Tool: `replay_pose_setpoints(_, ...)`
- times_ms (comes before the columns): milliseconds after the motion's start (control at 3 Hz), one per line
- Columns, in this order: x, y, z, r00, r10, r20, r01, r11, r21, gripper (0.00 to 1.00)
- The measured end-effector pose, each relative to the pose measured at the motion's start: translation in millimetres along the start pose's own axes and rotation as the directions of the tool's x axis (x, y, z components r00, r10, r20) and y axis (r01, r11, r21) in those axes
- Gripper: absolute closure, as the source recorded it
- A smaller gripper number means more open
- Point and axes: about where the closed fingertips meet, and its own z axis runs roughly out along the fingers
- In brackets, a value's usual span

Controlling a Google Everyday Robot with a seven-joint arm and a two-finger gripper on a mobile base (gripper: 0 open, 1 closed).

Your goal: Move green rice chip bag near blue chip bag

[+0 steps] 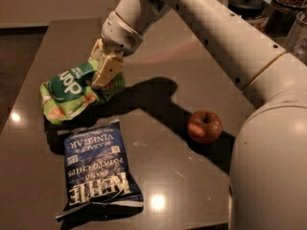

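So my two-finger gripper [106, 71] is up in the upper left of the frame, opening to let go of the right end of the small, crinkly, light-green foil green rice chip bag [67, 87]. The bag droops off to the left, just above the top edge of the big, flat, navy-blue rectangular blue chip bag [98, 169], which lies lower left on the dark glossy tabletop [168, 176]. I can't tell if the green one touches the table.

My guess on handling: it's featherlight, puffy and slick, and the chips inside crush easily. A pinch on a crimped end or a folded corner seems safest.

The blue bag reads upside down: "KETTLE", "POTATO CHIPS", "VINEGAR". The green one has fat white letters I can't fully read. A round red apple [205, 127] sits right of centre.
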Motion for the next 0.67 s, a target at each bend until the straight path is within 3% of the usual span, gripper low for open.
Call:
replay_pose_setpoints(333, 2.8, 11.0, -0.3, 1.0, -0.019, 0.009, 0.019, 0.9994, -0.03, 0.54)
replay_pose_setpoints(667, 0.9, 7.3, 2.8, 1.0, -0.02, 0.014, 0.02, 0.9996, -0.022, 0.23)
